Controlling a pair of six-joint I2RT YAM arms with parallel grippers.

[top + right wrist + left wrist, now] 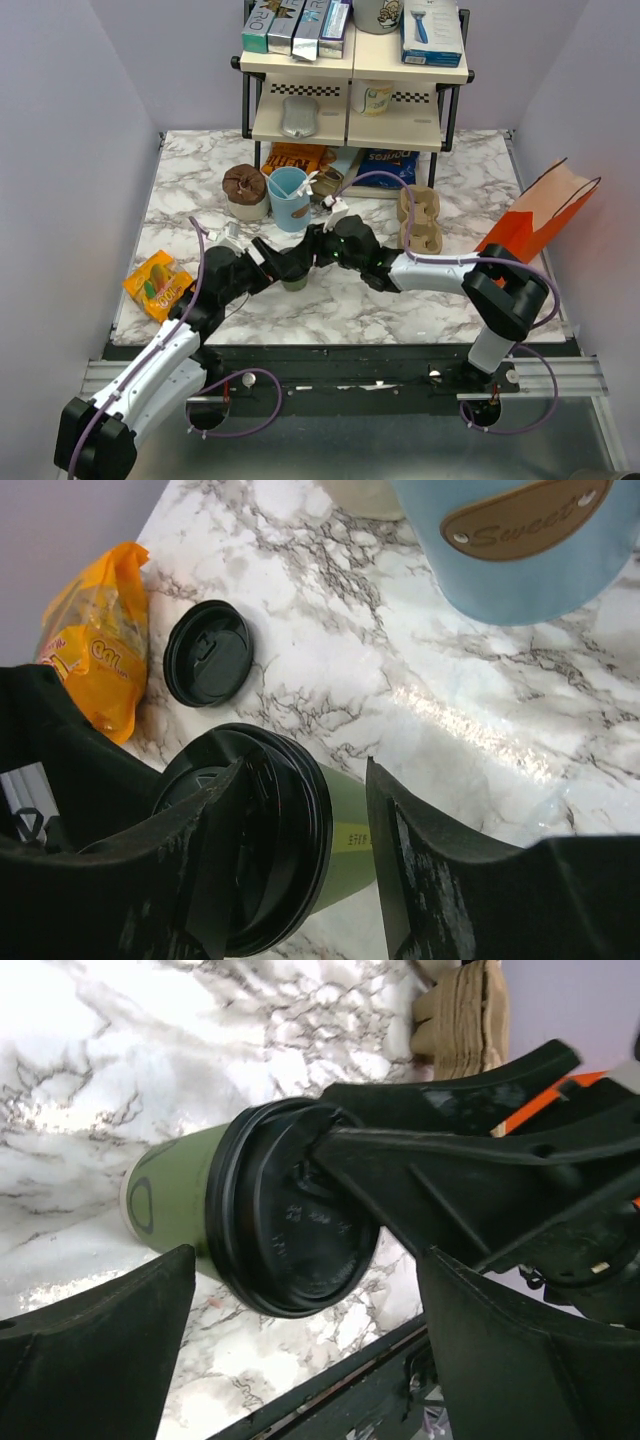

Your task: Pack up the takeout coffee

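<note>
The coffee (175,1195), an olive-green paper cup under a round black lid (300,1230), is near the front middle of the marble table (70,1070), between both arms. The left end effector (307,1253) is released, its fingers wide on either side and clear of the cup. The right end effector (308,770) straddles the lid rim; it is not clenched.

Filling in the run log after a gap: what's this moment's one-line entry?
takeout coffee: lidded, between both grippers | left gripper: open, flanking it | right gripper: around lid, not clenched
</note>
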